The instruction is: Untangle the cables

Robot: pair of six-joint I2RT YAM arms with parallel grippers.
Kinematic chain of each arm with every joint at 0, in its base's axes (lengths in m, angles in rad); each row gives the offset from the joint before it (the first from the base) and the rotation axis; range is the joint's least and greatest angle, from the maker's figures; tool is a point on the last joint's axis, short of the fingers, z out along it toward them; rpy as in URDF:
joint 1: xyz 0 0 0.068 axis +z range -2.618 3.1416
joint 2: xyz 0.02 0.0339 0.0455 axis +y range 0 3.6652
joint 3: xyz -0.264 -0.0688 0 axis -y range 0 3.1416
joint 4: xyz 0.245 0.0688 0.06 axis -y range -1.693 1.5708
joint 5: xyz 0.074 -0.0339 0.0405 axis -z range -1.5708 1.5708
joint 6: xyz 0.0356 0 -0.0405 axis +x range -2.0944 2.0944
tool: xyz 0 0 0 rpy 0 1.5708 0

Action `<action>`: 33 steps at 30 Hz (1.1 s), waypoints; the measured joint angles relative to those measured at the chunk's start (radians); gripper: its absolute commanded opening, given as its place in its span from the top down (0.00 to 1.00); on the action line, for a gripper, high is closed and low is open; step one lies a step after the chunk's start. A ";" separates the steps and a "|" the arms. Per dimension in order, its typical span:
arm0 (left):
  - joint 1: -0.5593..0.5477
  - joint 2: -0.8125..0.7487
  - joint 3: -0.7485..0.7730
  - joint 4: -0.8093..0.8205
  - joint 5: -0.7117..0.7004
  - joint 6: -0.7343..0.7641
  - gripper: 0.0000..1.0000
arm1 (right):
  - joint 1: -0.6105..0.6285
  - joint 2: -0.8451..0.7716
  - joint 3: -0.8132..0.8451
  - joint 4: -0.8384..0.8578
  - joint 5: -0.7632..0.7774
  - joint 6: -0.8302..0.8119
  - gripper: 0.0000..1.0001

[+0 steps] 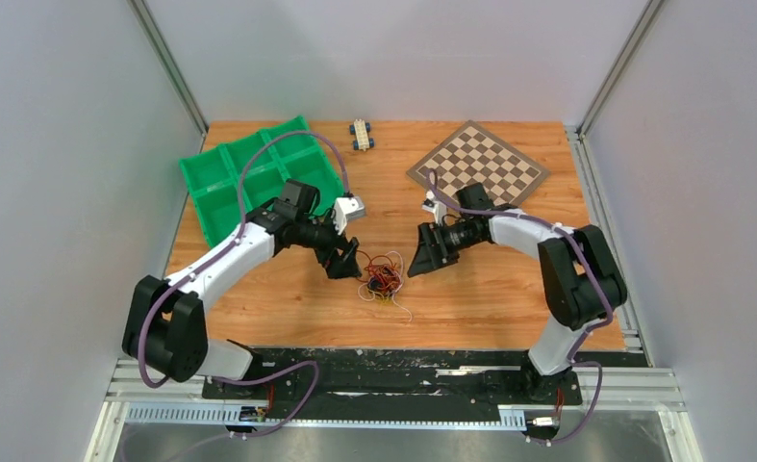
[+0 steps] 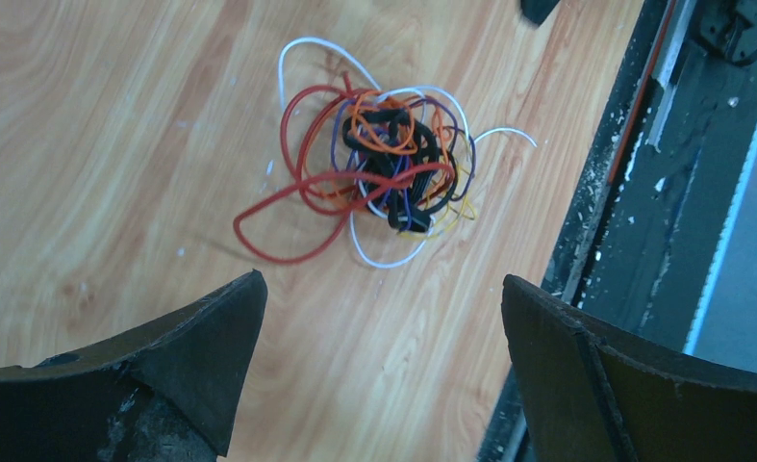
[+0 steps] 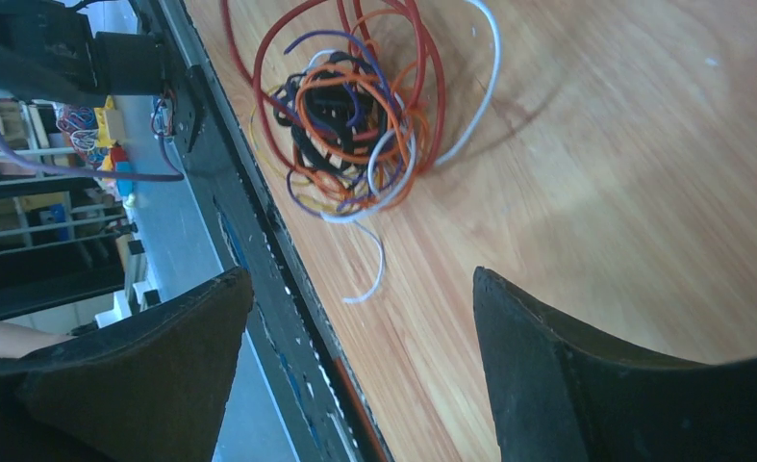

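Note:
A tangled bundle of thin cables point(image 1: 383, 279), red, orange, black, purple, white and yellow, lies on the wooden table near its front edge. My left gripper point(image 1: 347, 264) is open just left of the bundle, apart from it. My right gripper point(image 1: 418, 260) is open just right of it, also apart. In the left wrist view the bundle point(image 2: 379, 164) lies ahead of the spread fingers point(image 2: 201, 337) with a red loop nearest. In the right wrist view the bundle point(image 3: 350, 115) lies ahead of the open fingers point(image 3: 547, 356), with a white end trailing toward the table edge.
A green compartment tray point(image 1: 249, 178) stands at the back left. A small toy car point(image 1: 361, 134) sits at the back centre. A chessboard point(image 1: 478, 164) lies at the back right. The black table-edge rail point(image 1: 413, 358) runs just in front of the bundle.

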 measured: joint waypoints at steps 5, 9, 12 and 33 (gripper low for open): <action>-0.075 0.018 -0.081 0.119 -0.006 0.000 0.19 | 0.084 0.138 0.028 0.126 0.006 0.114 0.21; -0.106 0.084 -0.108 0.202 -0.011 -0.085 0.30 | 0.118 0.240 0.082 0.196 -0.011 0.198 0.32; -0.107 0.153 -0.108 0.274 -0.034 -0.163 0.32 | 0.138 0.288 0.135 0.249 -0.008 0.229 0.50; -0.068 -0.190 -0.129 0.253 -0.053 -0.261 1.00 | -0.046 -0.047 0.074 0.159 0.085 0.117 1.00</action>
